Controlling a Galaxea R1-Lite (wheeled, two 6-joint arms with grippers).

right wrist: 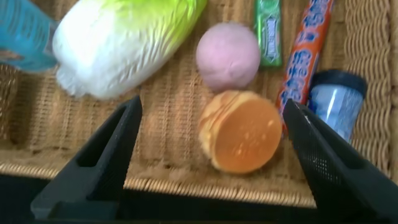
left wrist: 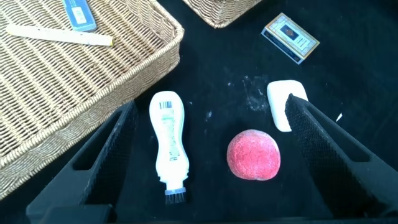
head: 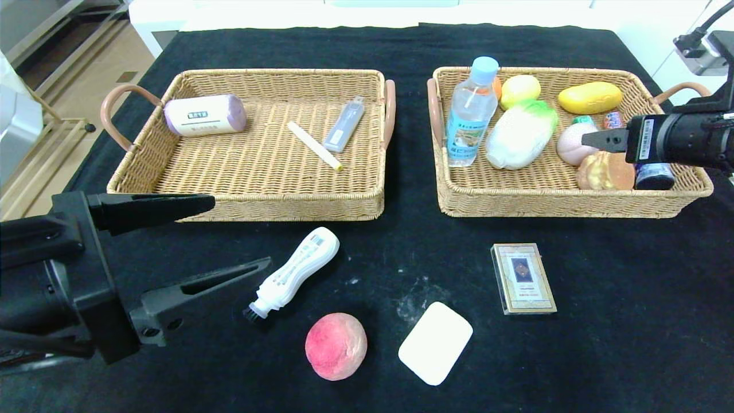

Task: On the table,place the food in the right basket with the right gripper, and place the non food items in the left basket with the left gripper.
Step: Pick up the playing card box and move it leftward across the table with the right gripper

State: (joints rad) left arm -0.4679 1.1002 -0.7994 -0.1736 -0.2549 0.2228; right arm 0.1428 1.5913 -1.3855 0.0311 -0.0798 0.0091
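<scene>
On the black table (head: pixel 631 321), a white brush-tipped bottle (head: pixel 295 269), a red-pink peach (head: pixel 335 346), a white pad (head: pixel 435 342) and a gold-edged card box (head: pixel 522 277) lie in front of the baskets. My left gripper (head: pixel 241 232) is open and empty above the table, left of the bottle. Its wrist view shows the bottle (left wrist: pixel 169 140) and peach (left wrist: pixel 253 154) between its fingers. My right gripper (head: pixel 590 139) is open and empty over the right basket (head: pixel 545 203), above a brown bun (right wrist: pixel 242 134). The water bottle (head: pixel 470 112) and pink bun (head: pixel 573 143) lie in that basket.
The left basket (head: pixel 252 201) holds a purple-white roll (head: pixel 205 115), a pale stick (head: pixel 314 145) and a grey-blue case (head: pixel 344 123). The right basket also holds a toy cabbage (head: pixel 520 133), yellow foods (head: pixel 590 97) and a dark-capped jar (head: pixel 655 175).
</scene>
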